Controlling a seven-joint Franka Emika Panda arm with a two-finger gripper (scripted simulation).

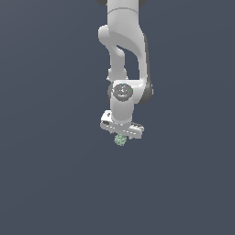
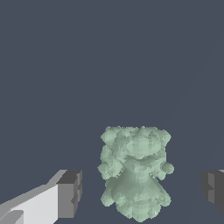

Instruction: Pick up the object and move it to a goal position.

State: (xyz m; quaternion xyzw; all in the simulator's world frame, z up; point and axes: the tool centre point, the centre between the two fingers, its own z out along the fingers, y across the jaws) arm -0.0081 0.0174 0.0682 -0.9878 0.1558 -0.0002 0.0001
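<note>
The object [image 2: 135,173] is a small pale green-grey lumpy clump, like a tiny floret. In the wrist view it sits between my two dark finger pads [image 2: 70,192], with a gap on each side. My gripper [image 2: 141,192] is open and touches nothing. In the exterior view the white gripper [image 1: 121,136] hangs straight down from the arm, and the object [image 1: 120,140] shows just under the hand, partly hidden by it. I cannot tell whether the object rests on the ground.
A plain dark blue-grey surface [image 1: 46,183] fills both views. No goal marker shows.
</note>
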